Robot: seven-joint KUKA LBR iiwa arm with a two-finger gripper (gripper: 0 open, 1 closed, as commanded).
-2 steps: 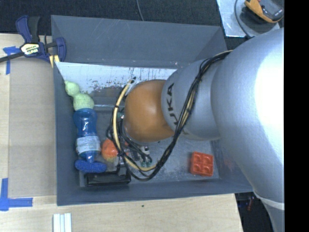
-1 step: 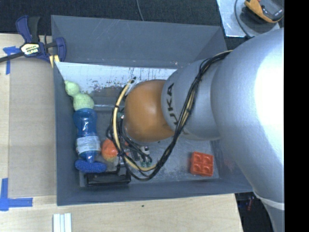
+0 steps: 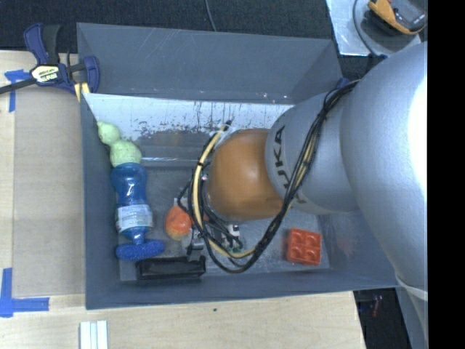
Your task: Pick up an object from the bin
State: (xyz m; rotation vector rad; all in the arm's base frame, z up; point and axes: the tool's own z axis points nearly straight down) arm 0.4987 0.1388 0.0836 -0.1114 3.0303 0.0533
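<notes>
We are hovering by an orange ball [image 3: 177,222], which is lying at the near end of the bin [image 3: 218,71], just above a black bar [image 3: 171,268]. Our gripper [image 3: 197,244] is sitting beside both; whether it is clenched or released we cannot tell. We are judging a straight descent best, keeping off the blue bottle [image 3: 131,198]. A red brick [image 3: 303,246] is lying well apart.

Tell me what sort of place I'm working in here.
Likely a robot lab's bin-picking cell: a grey bin of mixed toys, such as a red brick and a blue bottle, under a KUKA arm.
</notes>
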